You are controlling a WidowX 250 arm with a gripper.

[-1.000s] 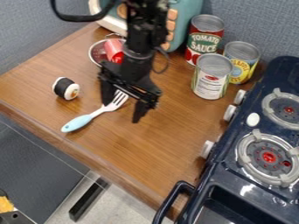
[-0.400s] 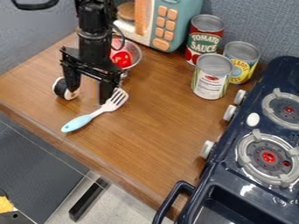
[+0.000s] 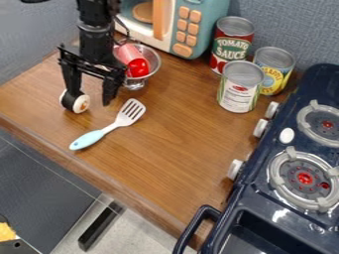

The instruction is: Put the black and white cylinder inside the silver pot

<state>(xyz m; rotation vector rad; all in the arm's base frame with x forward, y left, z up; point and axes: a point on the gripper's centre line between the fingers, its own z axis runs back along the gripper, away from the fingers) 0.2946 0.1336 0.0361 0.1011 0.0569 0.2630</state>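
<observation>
Hanging wide open, the black gripper (image 3: 91, 100) risks rolling the black and white cylinder (image 3: 80, 104) across the counter (image 3: 165, 154) if one off-center finger nudges it first.

Black cylinder (image 3: 70, 102) (white ends)

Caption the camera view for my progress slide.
Open tool, one fingertip at the black and white cylinder, near the silver pot.
</observation>
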